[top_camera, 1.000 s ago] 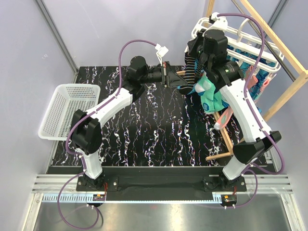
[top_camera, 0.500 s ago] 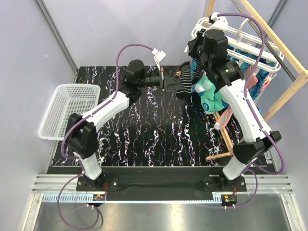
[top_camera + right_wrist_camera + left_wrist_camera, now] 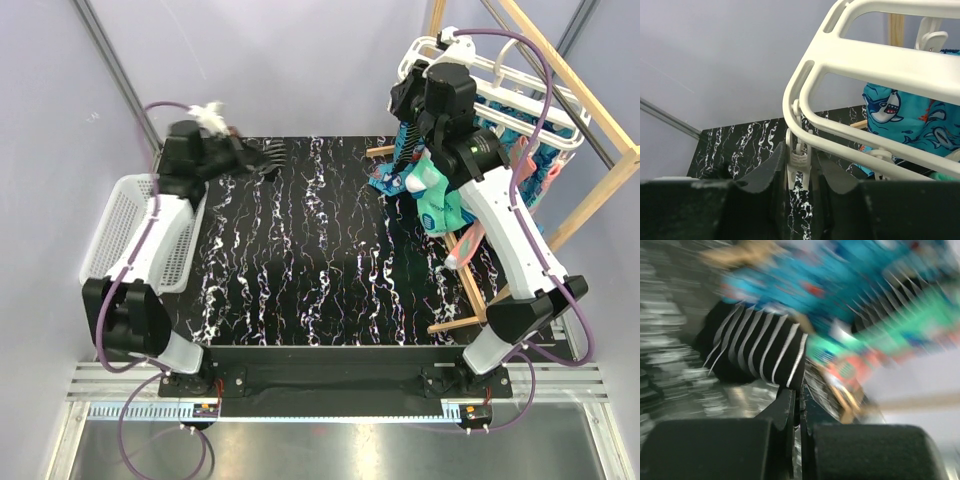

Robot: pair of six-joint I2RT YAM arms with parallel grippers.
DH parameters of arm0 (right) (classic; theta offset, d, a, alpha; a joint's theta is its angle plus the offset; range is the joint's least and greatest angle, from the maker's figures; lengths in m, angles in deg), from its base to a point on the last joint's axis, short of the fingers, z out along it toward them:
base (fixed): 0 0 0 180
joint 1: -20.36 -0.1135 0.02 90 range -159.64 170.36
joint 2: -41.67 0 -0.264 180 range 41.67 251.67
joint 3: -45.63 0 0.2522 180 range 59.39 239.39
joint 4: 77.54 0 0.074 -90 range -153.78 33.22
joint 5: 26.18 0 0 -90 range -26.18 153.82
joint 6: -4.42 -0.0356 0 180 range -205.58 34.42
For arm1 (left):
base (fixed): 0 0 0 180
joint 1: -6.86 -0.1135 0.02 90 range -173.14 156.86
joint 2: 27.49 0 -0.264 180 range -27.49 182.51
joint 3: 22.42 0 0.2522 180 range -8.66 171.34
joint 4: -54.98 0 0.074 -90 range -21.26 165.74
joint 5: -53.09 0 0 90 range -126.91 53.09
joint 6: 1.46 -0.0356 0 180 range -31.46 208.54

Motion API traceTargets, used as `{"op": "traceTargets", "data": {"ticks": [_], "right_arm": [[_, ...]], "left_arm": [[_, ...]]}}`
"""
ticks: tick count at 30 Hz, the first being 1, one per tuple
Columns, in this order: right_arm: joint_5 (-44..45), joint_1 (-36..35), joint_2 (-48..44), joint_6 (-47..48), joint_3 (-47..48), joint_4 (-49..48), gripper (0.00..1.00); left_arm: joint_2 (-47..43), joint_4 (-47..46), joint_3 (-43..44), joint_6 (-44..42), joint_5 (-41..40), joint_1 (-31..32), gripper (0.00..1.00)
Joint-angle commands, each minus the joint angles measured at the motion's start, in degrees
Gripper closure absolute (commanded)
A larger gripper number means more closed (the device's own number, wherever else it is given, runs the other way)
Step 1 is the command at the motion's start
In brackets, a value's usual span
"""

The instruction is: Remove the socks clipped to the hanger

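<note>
My left gripper (image 3: 796, 401) is clamped on the dark striped sock (image 3: 755, 347), which hangs just ahead of my fingertips, so I should carry it above the white basket (image 3: 100, 250) close beside me before releasing, while my right gripper (image 3: 798, 165) pinches a clip (image 3: 798, 149) on the hanger (image 3: 880, 60).

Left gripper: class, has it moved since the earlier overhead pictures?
Yes: the left gripper swung left from the hanger toward the basket, carrying the striped sock.
</note>
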Motion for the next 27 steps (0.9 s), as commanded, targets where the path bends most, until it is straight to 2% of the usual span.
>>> {"op": "traceTargets", "data": {"ticks": [1, 3, 4, 7, 10, 11, 12, 15, 17, 19, 20, 24, 27], "right_arm": [[-0.52, 0.24, -3.36, -0.20, -0.95, -2.95, 0.70], [-1.48, 0.24, -3.62, -0.12, -1.48, -3.04, 0.62], [-4.44, 0.24, -3.53, 0.32, -1.39, -2.61, 0.54], [-7.45, 0.24, -3.79, -0.11, -1.04, -1.37, 0.41], [-10.18, 0.24, -4.93, -0.73, -1.66, -0.15, 0.34], [-11.06, 0.42, -5.29, -0.91, -1.31, 0.73, 0.24], [-11.67, 0.25, -5.64, -0.99, -1.04, 1.35, 0.20], [-13.26, 0.24, -8.62, -1.70, -3.57, 1.79, 0.11], [-14.57, 0.33, -11.08, -2.48, -5.95, 1.35, 0.09], [-16.95, 0.24, -12.58, -3.10, -7.01, 1.53, 0.09], [-17.39, 0.24, -12.93, -3.28, -7.63, 1.96, 0.09], [-15.83, 0.24, -13.99, -4.42, -7.98, 6.00, 0.10], [-13.88, 0.24, -16.26, -6.09, -11.83, 6.37, 0.10]], "left_arm": [[-3.48, 13.90, 0.01, -5.00, -10.22, -10.65, 1.00], [-3.83, 14.61, -2.44, -4.39, -11.37, -15.12, 1.00], [-4.18, 13.65, -3.59, -3.08, -11.55, -18.89, 1.00], [-5.07, 11.89, -5.62, -1.23, -15.23, -24.27, 1.00], [-3.49, 15.30, -3.00, -3.23, -20.68, -27.19, 1.00], [-2.27, 16.53, -2.20, -4.20, -24.43, -27.45, 1.00], [-1.64, 19.94, -1.41, -4.91, -26.73, -27.98, 1.00], [-1.72, 22.43, -1.66, -4.57, -35.00, -29.65, 1.00], [-3.21, 21.56, -4.29, -2.99, -38.95, -29.92, 0.77], [-3.83, 21.11, -5.01, -2.72, -39.41, -29.92, 0.60], [-3.84, 21.64, -4.31, -2.54, -40.20, -29.92, 0.41], [-5.15, 24.45, -2.38, -2.89, -40.56, -29.74, 0.24], [-9.27, 21.30, -3.25, -3.50, -36.70, -29.22, 0.13]]}}
